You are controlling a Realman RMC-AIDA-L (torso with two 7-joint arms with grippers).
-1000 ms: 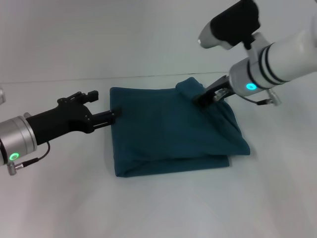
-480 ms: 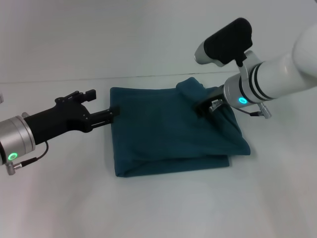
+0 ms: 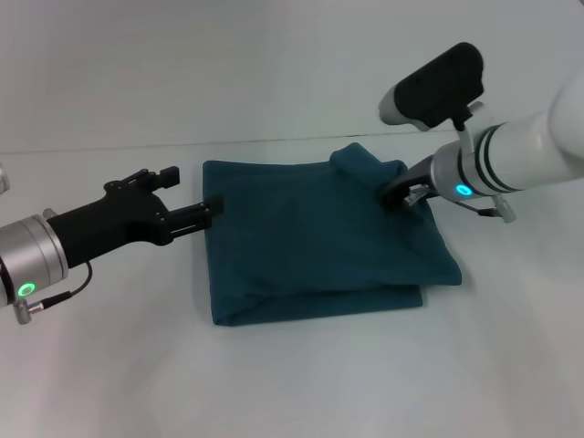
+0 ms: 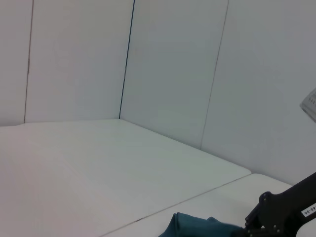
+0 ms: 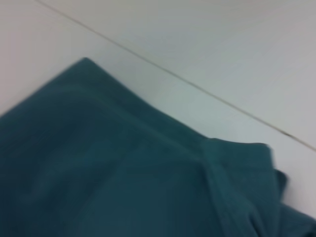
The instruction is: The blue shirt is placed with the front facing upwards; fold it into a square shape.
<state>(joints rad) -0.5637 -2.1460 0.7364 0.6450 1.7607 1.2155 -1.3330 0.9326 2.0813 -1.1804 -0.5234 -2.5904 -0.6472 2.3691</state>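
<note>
We hold the blue shirt [image 3: 319, 242] nearly square: left claw [image 3: 215, 206] is open near its edge, right claw [image 3: 394, 195] grips the bunched corner, which needs laying flat on the counter [image 3: 292, 374].

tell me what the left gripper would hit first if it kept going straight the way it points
Most likely the blue shirt. The left gripper points across the table toward the shirt's near left edge, its tip right at that edge. Whether it already touches the cloth is unclear from the head view.

Folded blue shirt [image 5: 113, 177] lies on the white table [image 5: 207, 59], layers overlapping.
</note>
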